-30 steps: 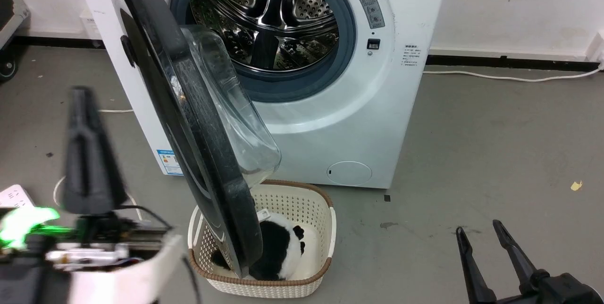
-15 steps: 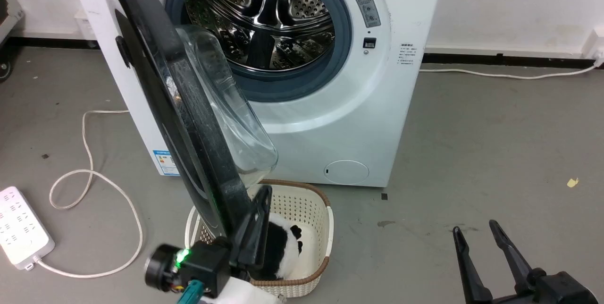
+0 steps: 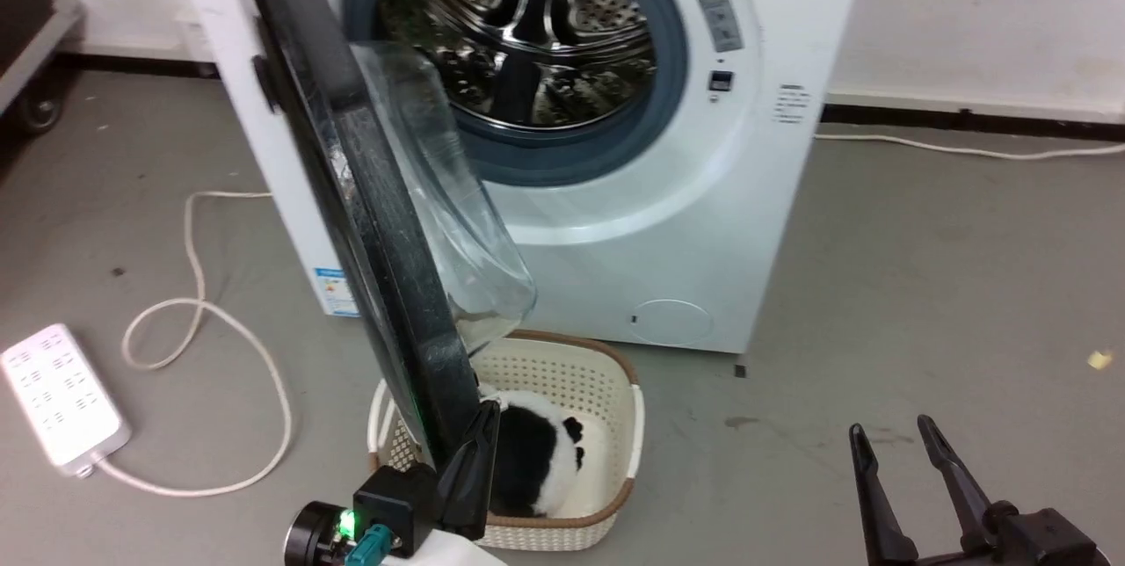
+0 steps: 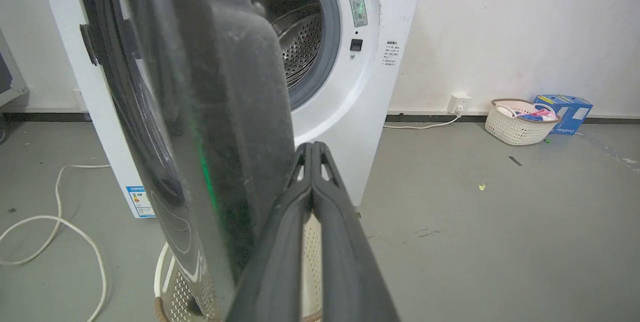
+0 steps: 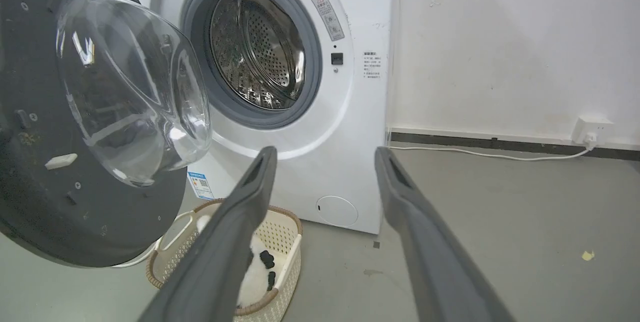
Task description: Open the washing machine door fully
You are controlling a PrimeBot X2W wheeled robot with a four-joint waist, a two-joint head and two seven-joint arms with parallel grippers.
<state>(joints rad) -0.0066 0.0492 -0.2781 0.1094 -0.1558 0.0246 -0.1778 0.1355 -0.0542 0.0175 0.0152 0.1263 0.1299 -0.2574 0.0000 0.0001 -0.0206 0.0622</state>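
The washing machine door (image 3: 378,223) stands swung out to about a right angle, edge-on in the head view, its clear glass bowl (image 3: 457,197) facing the steel drum (image 3: 536,30). My left gripper (image 3: 488,415) is shut with nothing in it. Its fingers lie along the inner side of the door's lower rim, above the basket. In the left wrist view the shut left gripper (image 4: 311,148) points up just right of the door (image 4: 200,112). My right gripper (image 3: 890,427) hangs open over the floor at the lower right, far from the door. The right gripper (image 5: 325,154) faces the machine's front.
A cream basket (image 3: 628,412) holding a black-and-white plush toy (image 3: 536,460) sits on the floor under the door. A white power strip (image 3: 57,395) and its cable (image 3: 202,320) lie at the left. A second basket (image 4: 522,124) and a blue box (image 4: 565,107) stand by the wall.
My left arm swung from the door's outer left side to the inner side of its lower rim, and sank a good way. The head camera shifted, and the door's angle looks unchanged.
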